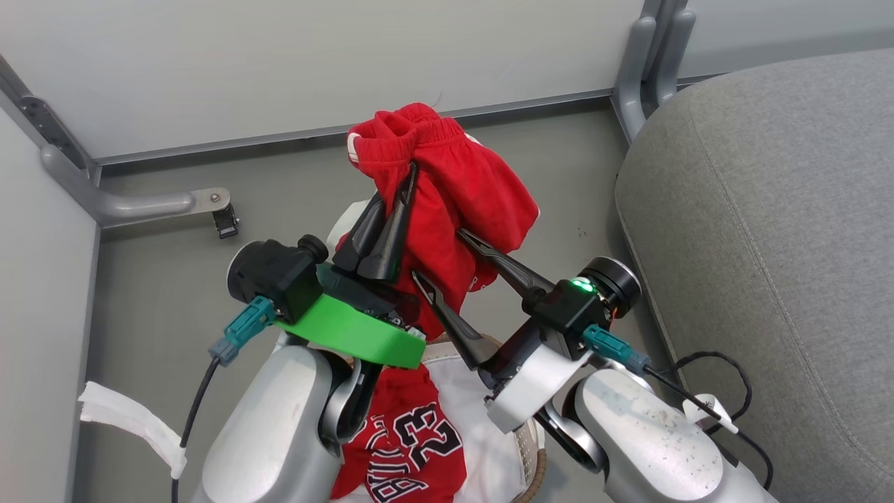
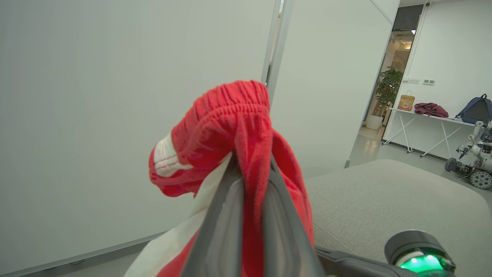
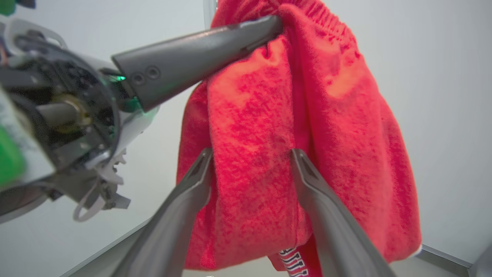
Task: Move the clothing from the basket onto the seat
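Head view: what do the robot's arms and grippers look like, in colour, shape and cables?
Both forearms are pale grey and rounded. Each gripper has two long dark tapering fingers. The left gripper sits on a bright green ring, the right gripper on a white bracket near a green light. A teal connector with a black cable leaves each wrist.

Head overhead, both wrists near shorts (image 1: 475,188)

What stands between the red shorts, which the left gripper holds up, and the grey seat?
The right gripper does: it is open, one finger on each side of the hanging shorts, and its arm lies toward the seat. The left gripper is shut on the shorts. Nothing else visible stands in between.
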